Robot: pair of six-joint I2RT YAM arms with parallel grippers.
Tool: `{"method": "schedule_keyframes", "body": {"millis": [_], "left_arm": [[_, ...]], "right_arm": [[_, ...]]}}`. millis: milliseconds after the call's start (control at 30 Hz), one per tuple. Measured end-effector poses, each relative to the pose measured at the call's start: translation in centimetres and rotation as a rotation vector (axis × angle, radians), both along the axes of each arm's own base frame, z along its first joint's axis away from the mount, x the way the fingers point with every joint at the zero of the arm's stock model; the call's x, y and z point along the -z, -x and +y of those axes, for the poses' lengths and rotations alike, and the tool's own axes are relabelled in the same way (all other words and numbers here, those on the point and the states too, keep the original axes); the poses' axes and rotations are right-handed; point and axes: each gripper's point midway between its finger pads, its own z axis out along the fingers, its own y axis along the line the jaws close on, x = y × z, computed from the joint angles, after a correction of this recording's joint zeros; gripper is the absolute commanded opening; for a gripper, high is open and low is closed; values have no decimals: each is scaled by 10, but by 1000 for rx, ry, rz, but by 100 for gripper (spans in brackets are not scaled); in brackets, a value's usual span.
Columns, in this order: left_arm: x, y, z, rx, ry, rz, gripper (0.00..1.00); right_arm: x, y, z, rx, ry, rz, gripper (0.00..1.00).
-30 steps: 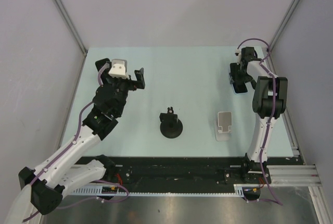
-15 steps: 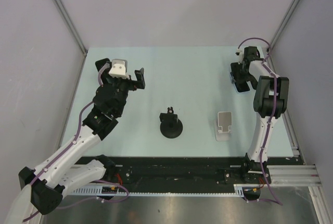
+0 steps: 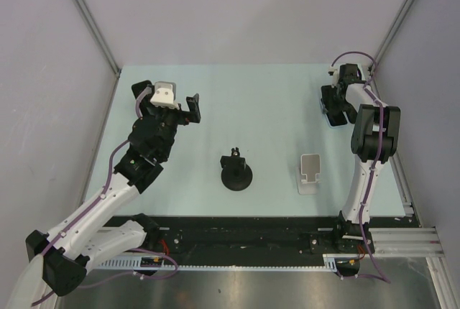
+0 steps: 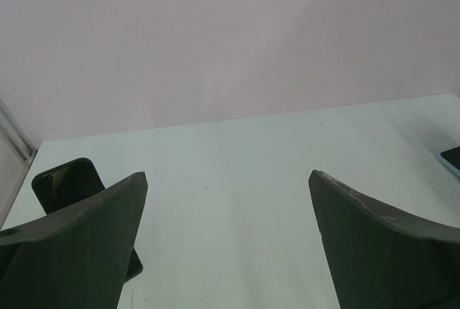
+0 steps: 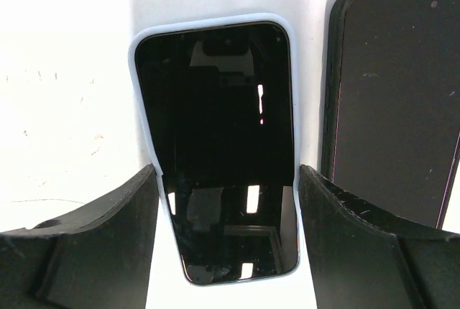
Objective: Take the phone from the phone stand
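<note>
Phone (image 5: 215, 151) in the pale blue case is nowhere near its perch, folks: it's way out at the far right corner of the desk (image 3: 266, 100), screen up, framed square in the right wrist view. The right pincer (image 5: 226, 172) has a finger on each long edge, so I read that as a clasp on the phone, jaws set about as wide as the case. Just beside it on the right, close but apart, lies a second dark phone (image 5: 395, 93). Back toward the near edge the pale phone stand (image 3: 310, 174) sits bare, well apart from the action, and the black round-based mount (image 3: 236, 172) at mid-desk carries nothing either. Over on the left, the left pincer (image 4: 228, 176) hangs above the desk with its jaws spread wide, nothing between them, a spectator here. So by my call the lift-off is done and we're at the put-down. Whether the phone is flat on the desk or a touch above it, I can't tell from these angles. The next move calls for settling it fully down, easing the jaws apart evenly, then rising straight up so the fingers don't drag the case or nudge that dark neighbour.
</note>
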Motion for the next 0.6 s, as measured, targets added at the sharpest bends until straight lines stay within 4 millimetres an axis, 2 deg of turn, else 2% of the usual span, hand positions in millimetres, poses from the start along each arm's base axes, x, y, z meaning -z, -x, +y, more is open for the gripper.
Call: {"method": "schedule_keyframes", "body": {"millis": [433,600], "left_arm": [[0,0,0,0,-5,-1,100],[0,0,0,0,-5,-1,100]], "right_arm": [[0,-7,-5,23,12,-12,58],[0,-7,-6,37,8,-13,62]]}}
